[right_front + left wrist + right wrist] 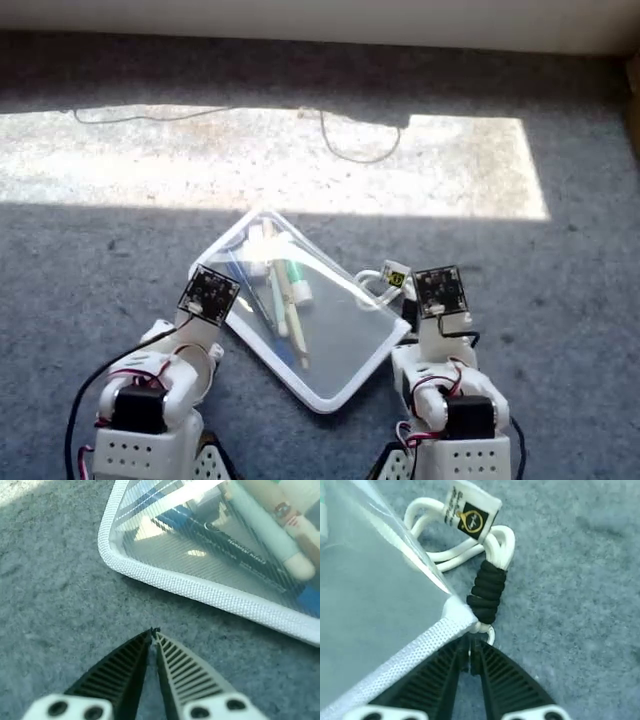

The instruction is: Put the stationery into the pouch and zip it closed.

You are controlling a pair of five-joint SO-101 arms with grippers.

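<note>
Lying aslant on the grey carpet (560, 330), pouch (345, 345) with stationery (285, 290) already inside. Right pincer (470, 646) pressed together at the zip pull (487, 592) on the right corner; left pincer (154, 632) pressed together just beside the left edge. Better to pin that edge, then draw the pull straight

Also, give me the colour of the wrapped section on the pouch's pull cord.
Black wrap on a white cord; clearest in the right wrist view.
</note>
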